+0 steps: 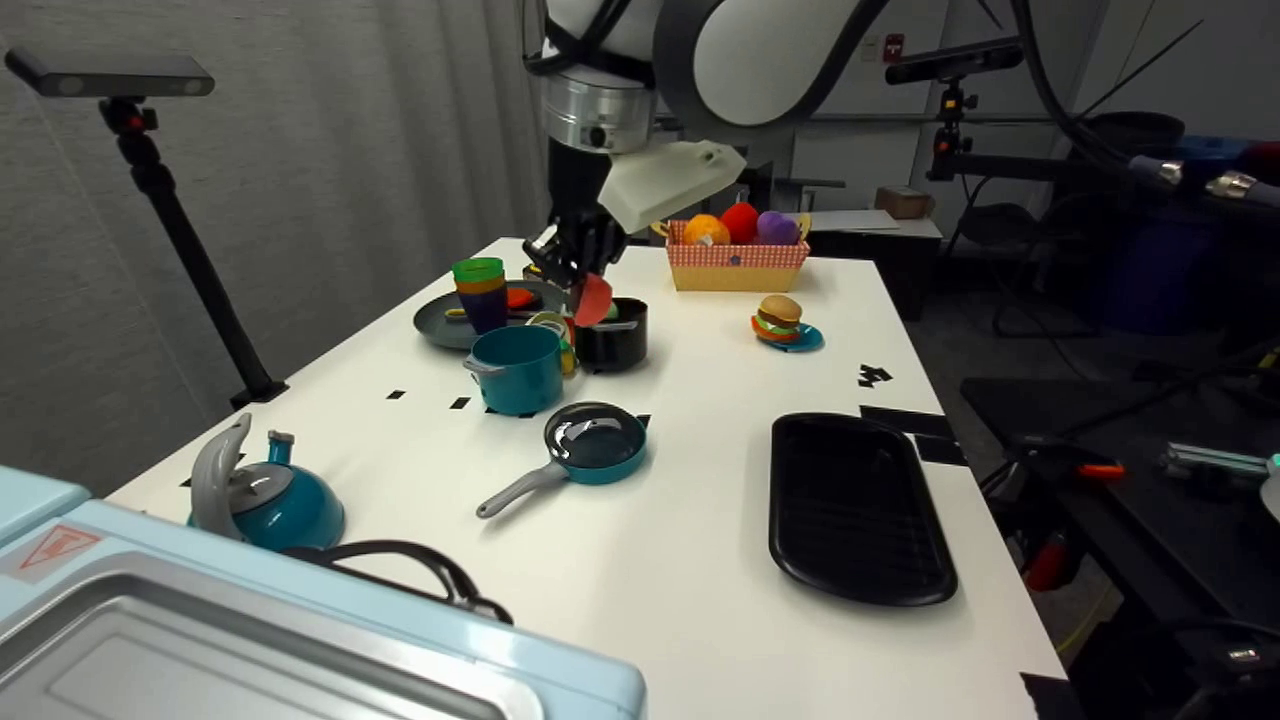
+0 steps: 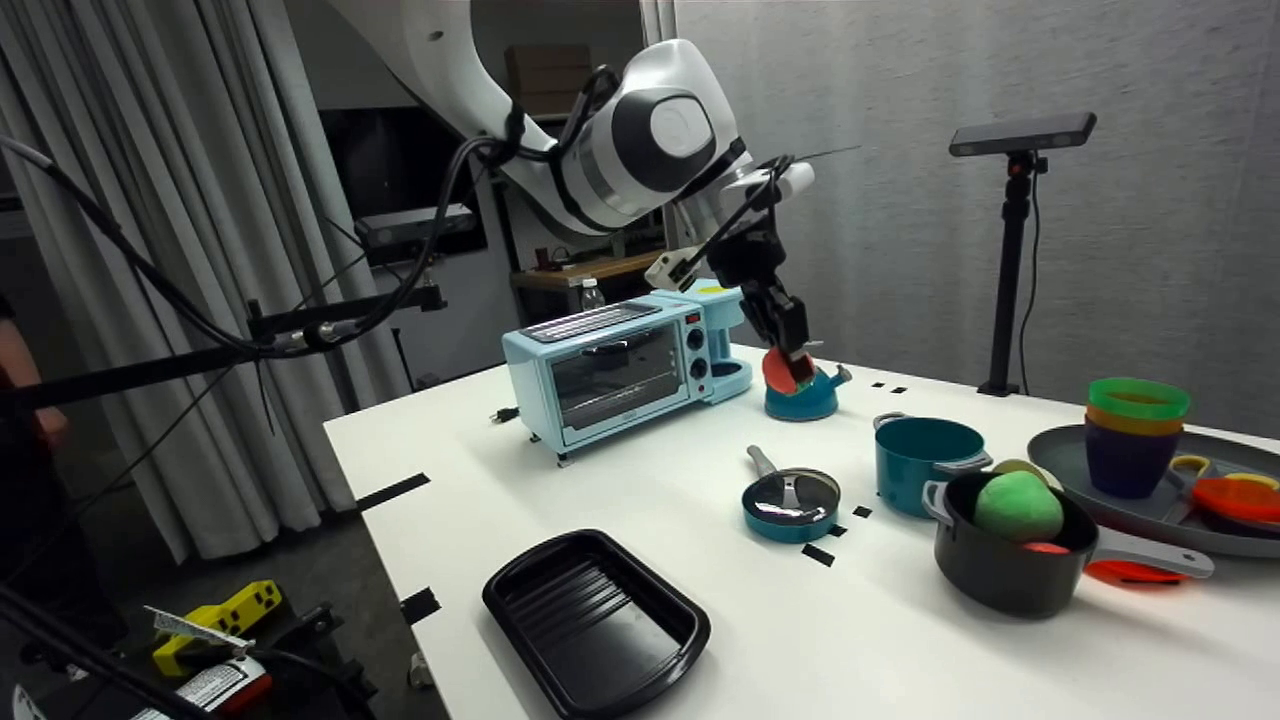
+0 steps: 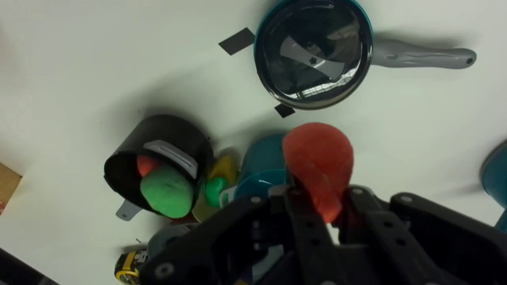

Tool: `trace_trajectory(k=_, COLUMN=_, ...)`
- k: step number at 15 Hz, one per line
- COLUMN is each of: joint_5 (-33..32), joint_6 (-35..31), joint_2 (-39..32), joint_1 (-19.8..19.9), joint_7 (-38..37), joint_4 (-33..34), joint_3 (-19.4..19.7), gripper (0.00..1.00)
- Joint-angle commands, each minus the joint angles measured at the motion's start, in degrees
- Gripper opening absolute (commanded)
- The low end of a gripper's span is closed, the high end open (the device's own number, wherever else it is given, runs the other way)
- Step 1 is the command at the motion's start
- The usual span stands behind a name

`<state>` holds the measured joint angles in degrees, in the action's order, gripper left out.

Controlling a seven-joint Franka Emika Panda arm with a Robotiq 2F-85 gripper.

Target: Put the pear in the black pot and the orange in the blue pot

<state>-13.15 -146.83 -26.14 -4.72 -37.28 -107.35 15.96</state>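
My gripper [image 3: 325, 194] is shut on a red soft fruit [image 3: 317, 150], rounded and narrowing between the fingers; I cannot tell its kind. The gripper [image 1: 585, 265] holds it in the air, and the fruit shows in both exterior views [image 1: 593, 302] [image 2: 783, 372]. The blue pot [image 2: 903, 478] stands beside the black pot [image 2: 1000, 575]; in the wrist view, the held fruit and a finger partly cover the blue pot [image 3: 263, 156]. The black pot [image 3: 170, 132] holds a green fruit [image 3: 168, 192], possibly the pear, and a red piece [image 3: 146, 164]. An orange ball [image 1: 706, 230] lies in the basket.
A lidded blue pan [image 2: 790, 505] stands in front of the pots. Stacked cups [image 2: 1130, 450] stand on a grey plate [image 2: 1060, 440]. A black tray [image 1: 860, 510], kettle [image 1: 290, 505], toaster oven [image 2: 625, 370], toy burger [image 1: 778, 318] and basket [image 1: 735, 270] are on the table.
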Motion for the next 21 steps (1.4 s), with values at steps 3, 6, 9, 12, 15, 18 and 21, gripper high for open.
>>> trace_trajectory(k=3, joint_5=-1.3, joint_6=2.0, joint_2=-10.2, joint_1=-0.2, joint_7=-5.9, joint_4=14.0, joint_3=2.0, gripper=0.04)
trace_trajectory(k=6, joint_5=1.5, joint_6=3.8, joint_2=-15.1, joint_1=1.8, joint_7=-7.4, joint_4=20.9, joint_3=1.9, gripper=0.04)
trace_trajectory(k=9, joint_5=4.0, joint_6=6.6, joint_2=-19.3, joint_1=3.7, joint_7=-8.5, joint_4=27.1, joint_3=1.6, gripper=0.04)
trace_trajectory(k=12, joint_5=6.1, joint_6=9.5, joint_2=-22.9, joint_1=5.3, joint_7=-9.6, joint_4=32.7, joint_3=1.5, gripper=0.04)
trace_trajectory(k=15, joint_5=7.4, joint_6=11.6, joint_2=-25.3, joint_1=6.3, joint_7=-10.7, joint_4=36.7, joint_3=1.3, gripper=0.04)
trace_trajectory(k=18, joint_5=8.0, joint_6=13.4, joint_2=-27.3, joint_1=6.9, joint_7=-11.8, joint_4=40.1, joint_3=1.2, gripper=0.04)
trace_trajectory(k=21, joint_5=8.0, joint_6=15.3, joint_2=-28.8, joint_1=7.3, joint_7=-12.3, joint_4=42.8, joint_3=0.9, gripper=0.47)
